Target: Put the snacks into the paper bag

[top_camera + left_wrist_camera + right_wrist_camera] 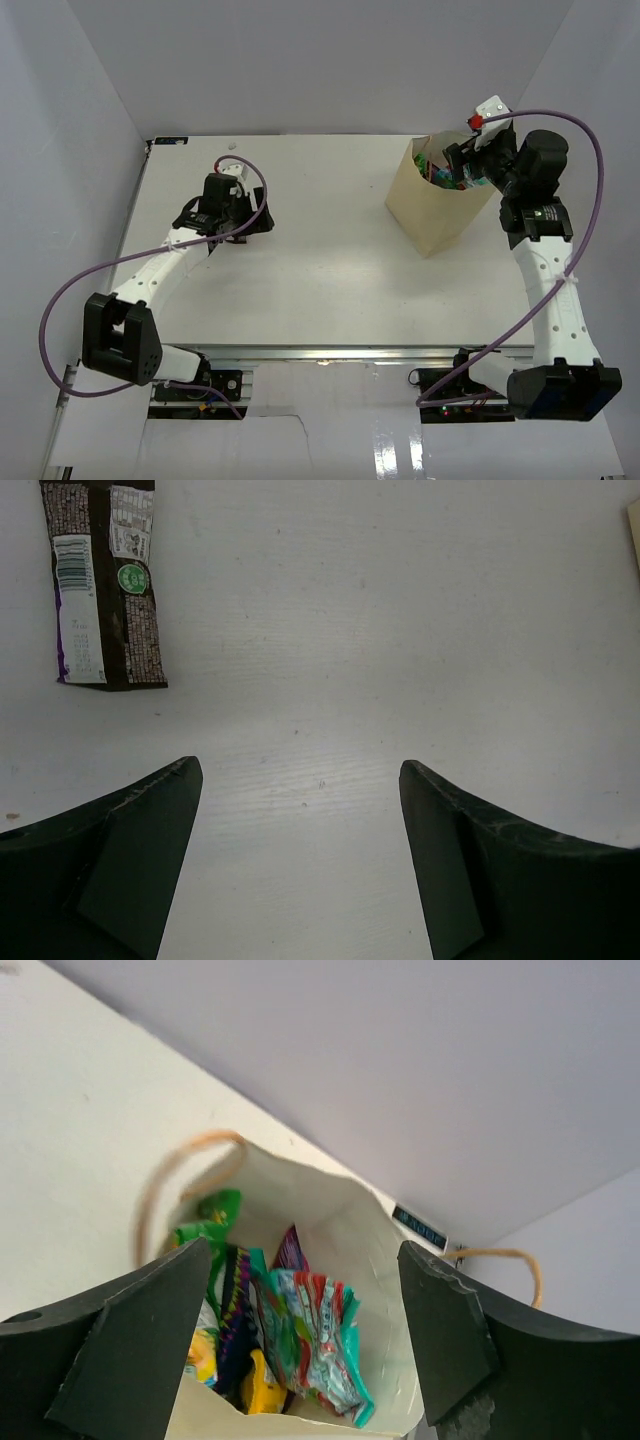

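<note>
Over at the far right of the table (320, 270) the bag (432, 215) stands upright with its mouth open, and the right arm reaches to that mouth from the bag's right side. The right gripper (303, 1248) hangs just above the opening, jaws spread wide with nothing between them. Through the gap its wrist view looks down on the snacks (290, 1330) heaped inside the bag. A teal packet (330, 1350) with red and white print lies uppermost, and a green packet (215, 1210) sits by the left wall in that view. A purple packet (291, 1250) pokes up behind the teal one, and a yellow packet (260, 1392) shows low at the front. The left handle (170, 1175) arches over the bag's rim in that view, and the right handle (512, 1256) shows at the other side, partly behind a finger. On the left half of the table the left gripper (300, 768) points down at bare tabletop, jaws likewise wide apart and holding nothing. A dark packet (105, 590) lies flat on the table ahead and to the left of its fingers in the wrist view, well clear of both. Its back panel faces up, with a barcode, a round green mark and a purple strip along one edge. In the top view I cannot pick this packet out.
</note>
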Available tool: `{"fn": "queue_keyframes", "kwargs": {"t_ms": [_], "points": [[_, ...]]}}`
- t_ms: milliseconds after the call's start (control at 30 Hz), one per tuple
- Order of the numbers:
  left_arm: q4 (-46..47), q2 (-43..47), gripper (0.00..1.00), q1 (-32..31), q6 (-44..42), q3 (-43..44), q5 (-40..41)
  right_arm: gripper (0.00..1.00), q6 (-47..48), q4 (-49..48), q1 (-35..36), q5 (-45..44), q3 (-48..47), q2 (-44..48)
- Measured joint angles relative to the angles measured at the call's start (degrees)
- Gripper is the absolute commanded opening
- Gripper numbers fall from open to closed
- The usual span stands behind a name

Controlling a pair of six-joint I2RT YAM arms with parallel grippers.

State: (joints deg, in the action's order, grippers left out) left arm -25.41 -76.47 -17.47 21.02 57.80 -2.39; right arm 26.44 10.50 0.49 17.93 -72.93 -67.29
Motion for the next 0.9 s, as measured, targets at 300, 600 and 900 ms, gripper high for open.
{"fn": "queue_keyframes", "kwargs": {"t_ms": [300, 600, 900], "points": [[0.39, -10.36, 0.89, 0.94, -1.99, 6.29, 2.91, 0.94, -4.04, 1.11, -3.8, 16.76, -6.4, 3.63], [-3.17, -26.38, 0.83, 2.21, -4.39, 16.15, 16.06, 0.91, -4.94, 10.1, -2.71, 39.36, 2.95, 4.79], [-7.85, -39.56, 0.62, 2.38, -6.1, 25.16, 23.1, 0.9, -1.6, 16.83, -2.69, 41.24, 6.47, 6.05]]}}
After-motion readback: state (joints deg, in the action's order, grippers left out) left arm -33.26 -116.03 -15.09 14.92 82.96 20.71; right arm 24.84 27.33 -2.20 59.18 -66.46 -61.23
